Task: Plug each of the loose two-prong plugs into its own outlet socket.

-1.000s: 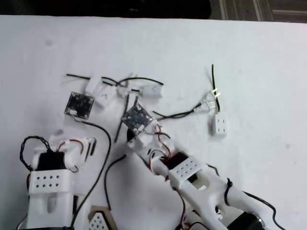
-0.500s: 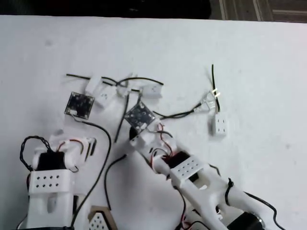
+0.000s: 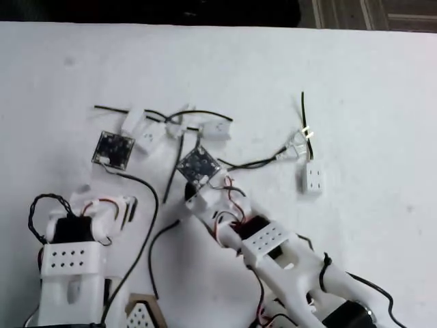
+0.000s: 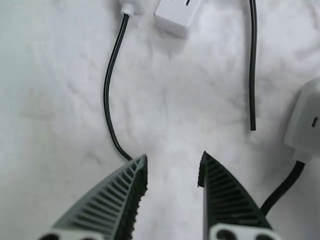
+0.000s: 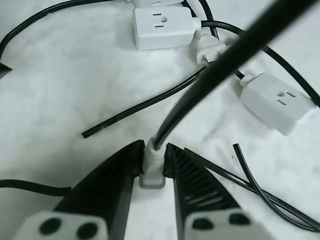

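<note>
Jaws of my right gripper [image 5: 152, 150] were pressed onto a white two-prong plug [image 5: 151, 169], whose thick black cord [image 5: 220, 57] slanted up and away over the table [image 5: 65, 90]. One outlet socket [image 5: 162, 21] lay beyond the plug and a second outlet socket [image 5: 277, 100] lay off to one side, both apart from it. My left gripper [image 4: 172, 167] hung spread above the table, holding nothing, with a thin black wire [image 4: 106, 95] ending just beside one fingertip.
</note>
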`<state>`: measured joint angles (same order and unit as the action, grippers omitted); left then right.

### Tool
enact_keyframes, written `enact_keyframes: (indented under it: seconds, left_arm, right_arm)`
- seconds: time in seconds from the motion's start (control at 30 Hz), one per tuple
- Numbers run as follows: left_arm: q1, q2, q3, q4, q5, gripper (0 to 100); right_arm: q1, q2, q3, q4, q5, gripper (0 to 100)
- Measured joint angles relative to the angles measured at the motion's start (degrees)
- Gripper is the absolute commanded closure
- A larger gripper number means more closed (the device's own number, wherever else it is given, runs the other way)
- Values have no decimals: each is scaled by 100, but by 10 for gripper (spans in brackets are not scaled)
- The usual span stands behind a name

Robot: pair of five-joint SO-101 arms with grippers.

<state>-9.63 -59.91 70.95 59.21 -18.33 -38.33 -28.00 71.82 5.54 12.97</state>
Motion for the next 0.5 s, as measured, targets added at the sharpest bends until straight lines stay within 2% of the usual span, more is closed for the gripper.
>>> enact_keyframes:
  seconds: [0.5]
  left_arm:
    - [0, 0, 0, 0, 0, 815]
  right_arm:
    - [-44, 264, -229, 202, 0, 981]
